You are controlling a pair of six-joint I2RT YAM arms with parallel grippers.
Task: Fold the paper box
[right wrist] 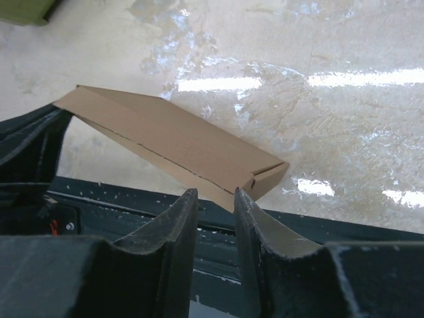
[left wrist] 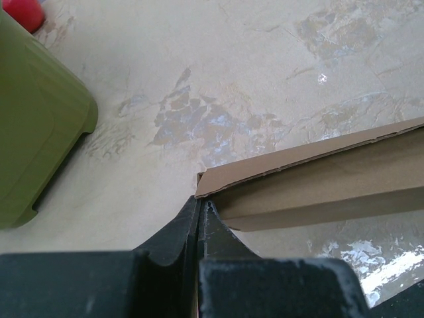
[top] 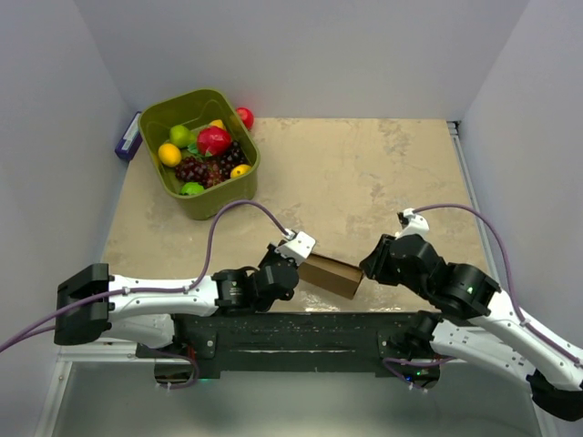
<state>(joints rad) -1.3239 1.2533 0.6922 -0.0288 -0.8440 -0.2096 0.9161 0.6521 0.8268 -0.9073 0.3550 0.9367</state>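
Observation:
The brown paper box (top: 330, 275) is near the table's front edge between both grippers. My left gripper (top: 301, 262) is shut, pinching the box's left corner; in the left wrist view the fingertips (left wrist: 199, 204) meet at the cardboard (left wrist: 311, 179) corner. In the right wrist view the box (right wrist: 179, 142) slopes, its left end raised in the left gripper and its right end by the right gripper's tips. My right gripper (top: 367, 266) is open, its tips (right wrist: 216, 193) just short of the box's near edge, not gripping it.
A green basket (top: 219, 198) of fruit stands at the back left, with a red ball (top: 244, 116) behind it and a purple object (top: 127, 138) to its left. The basket (left wrist: 40, 126) shows in the left wrist view. The black base rail (top: 301, 328) runs under the box's near side.

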